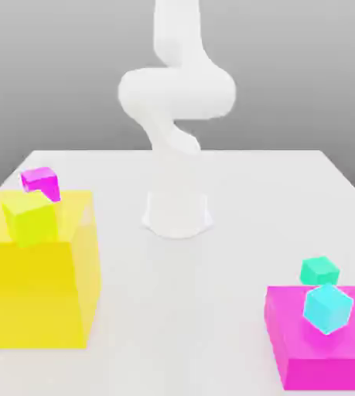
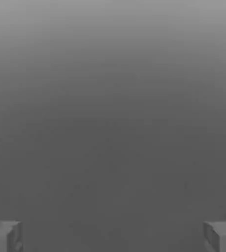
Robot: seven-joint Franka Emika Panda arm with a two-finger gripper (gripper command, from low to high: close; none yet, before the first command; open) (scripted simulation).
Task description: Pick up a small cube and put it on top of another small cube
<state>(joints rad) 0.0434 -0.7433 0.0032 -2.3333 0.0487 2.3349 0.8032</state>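
The small sea-green cube [image 1: 320,271] sits at the exterior view's right, just behind the far edge of a large magenta block [image 1: 319,352]. A lighter cyan cube [image 1: 328,308] rests on top of that magenta block, right in front of the sea-green one. In the hand view my gripper [image 2: 113,238] is open. Its grey fingertips [image 2: 4,236] stand far apart with nothing between them, facing plain grey background. The white arm [image 1: 176,93] rises from its base [image 1: 177,213] at the table's middle and bends upward out of the picture.
A big yellow block [image 1: 33,294] stands at the exterior view's left with a small yellow-green cube [image 1: 30,218] on it. A small magenta cube [image 1: 40,182] sits at its far edge. The white table [image 1: 188,309] stretches between the two blocks.
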